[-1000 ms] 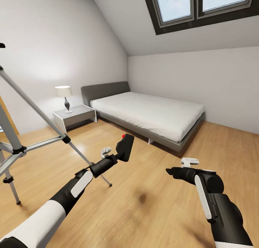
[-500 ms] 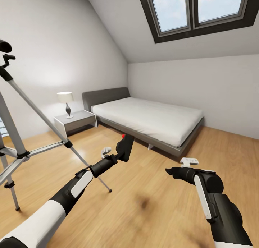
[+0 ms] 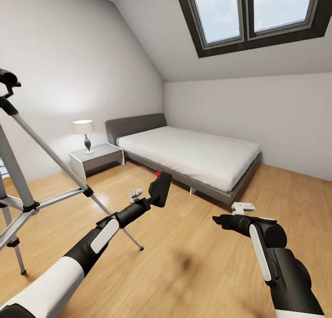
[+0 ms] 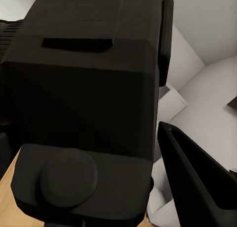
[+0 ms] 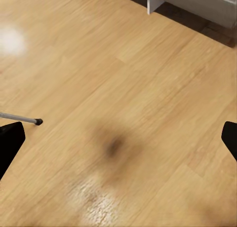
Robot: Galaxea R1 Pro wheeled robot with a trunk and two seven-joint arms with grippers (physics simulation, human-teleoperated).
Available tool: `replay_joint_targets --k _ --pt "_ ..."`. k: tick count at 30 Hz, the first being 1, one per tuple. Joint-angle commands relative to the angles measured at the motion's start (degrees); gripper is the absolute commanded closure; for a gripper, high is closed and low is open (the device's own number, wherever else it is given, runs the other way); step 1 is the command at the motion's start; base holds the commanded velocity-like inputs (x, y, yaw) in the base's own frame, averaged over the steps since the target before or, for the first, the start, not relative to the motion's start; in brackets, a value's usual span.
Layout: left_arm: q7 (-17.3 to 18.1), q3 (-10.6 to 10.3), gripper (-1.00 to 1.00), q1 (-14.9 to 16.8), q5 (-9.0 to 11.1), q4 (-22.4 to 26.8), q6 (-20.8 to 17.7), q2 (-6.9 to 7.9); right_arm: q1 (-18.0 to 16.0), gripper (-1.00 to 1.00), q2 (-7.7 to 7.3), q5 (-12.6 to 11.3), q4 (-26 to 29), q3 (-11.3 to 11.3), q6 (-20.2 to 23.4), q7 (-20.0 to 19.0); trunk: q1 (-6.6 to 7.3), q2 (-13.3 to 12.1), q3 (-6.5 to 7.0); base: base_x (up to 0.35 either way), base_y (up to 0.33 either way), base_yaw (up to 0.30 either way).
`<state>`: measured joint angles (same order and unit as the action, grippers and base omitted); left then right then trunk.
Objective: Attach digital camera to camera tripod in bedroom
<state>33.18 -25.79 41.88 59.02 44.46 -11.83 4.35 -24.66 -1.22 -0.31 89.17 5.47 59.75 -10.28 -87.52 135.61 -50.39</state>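
The digital camera (image 3: 160,188), small and matte black with a red button on top, hangs over the wood floor in my left gripper (image 3: 152,198), which is shut on its lower end. In the left wrist view the digital camera (image 4: 84,89) looms close, with one black finger (image 4: 197,185) beside it. The camera tripod (image 3: 55,160) stands at the left with silver legs spread, its black head (image 3: 7,77) at the frame edge, well left of the held camera. My right gripper (image 3: 218,219) hovers open and empty over the floor, its fingertips (image 5: 10,142) far apart.
A low grey bed (image 3: 193,150) with a white mattress fills the far corner of the bedroom. Beside it stands a nightstand (image 3: 97,156) with a lamp (image 3: 84,134). A dark-framed skylight (image 3: 251,14) sits in the sloped ceiling. One tripod foot (image 5: 38,121) rests on the floor (image 3: 193,258).
The head view has tilted upward, so the room sits lower in the picture and more of the tripod's head shows. Both arms keep their pose, the camera still held.
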Motion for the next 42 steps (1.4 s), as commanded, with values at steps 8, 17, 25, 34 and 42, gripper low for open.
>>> replay_joint_targets --k 8,17,25,34,42 --pt "0.13 -0.13 1.0 0.05 0.58 0.02 -0.39 0.05 -0.04 -1.0 -0.07 0.05 0.04 0.21 0.25 -0.18 1.55 -2.8 1.2 0.0 0.0 0.0" --pt "0.27 -0.14 1.0 0.05 0.6 -0.03 -0.31 0.09 -0.04 -1.0 -0.09 0.05 0.04 0.24 0.25 -0.18 1.55 -2.8 1.2 0.0 0.0 0.0" --pt "0.42 -0.14 1.0 0.05 0.63 0.0 -0.23 0.13 -0.04 -1.0 -0.1 0.05 0.04 0.24 0.25 -0.17 1.55 -2.8 1.2 0.0 0.0 0.0" --pt "0.48 -0.14 1.0 0.05 1.1 -0.03 -0.62 0.21 -0.04 -1.0 -0.1 0.05 0.04 0.24 0.25 -0.18 1.55 -2.8 1.2 -0.141 0.0 0.0" --pt "0.48 -0.13 1.0 0.05 1.17 -0.12 -0.65 0.28 -0.04 -1.0 -0.1 0.05 0.04 0.24 0.25 -0.18 1.55 -2.8 1.2 -0.25 0.0 0.0"
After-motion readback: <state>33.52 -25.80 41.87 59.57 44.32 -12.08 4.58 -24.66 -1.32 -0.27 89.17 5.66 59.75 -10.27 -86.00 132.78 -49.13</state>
